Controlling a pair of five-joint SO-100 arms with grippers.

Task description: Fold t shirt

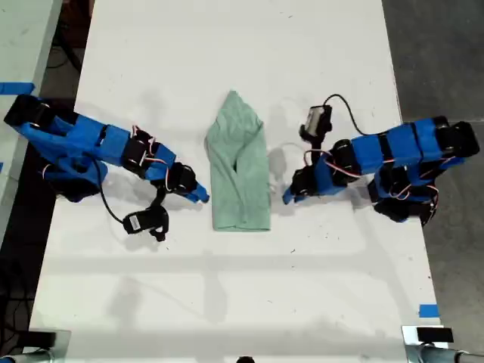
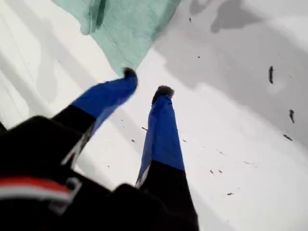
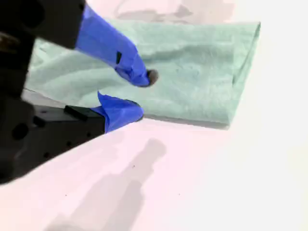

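Plain white table (image 1: 227, 287) with small dark specks, blue tape marks at its edges, grey floor beside, no readable writing, pale mint-green cotton t shirt (image 1: 240, 162) folded narrow at centre, my first gripper (image 2: 144, 82) spread and empty near its corner, my second gripper (image 3: 142, 94) parted beside its long edge, holding nothing

Surface: white table (image 1: 227, 302) carried everything.
On it: folded t shirt (image 1: 240, 166), lying flat at the table's middle.

plain pale mint-green t shirt (image 1: 240, 168), white table (image 1: 227, 287), blue fingers (image 2: 162, 130) with black tips
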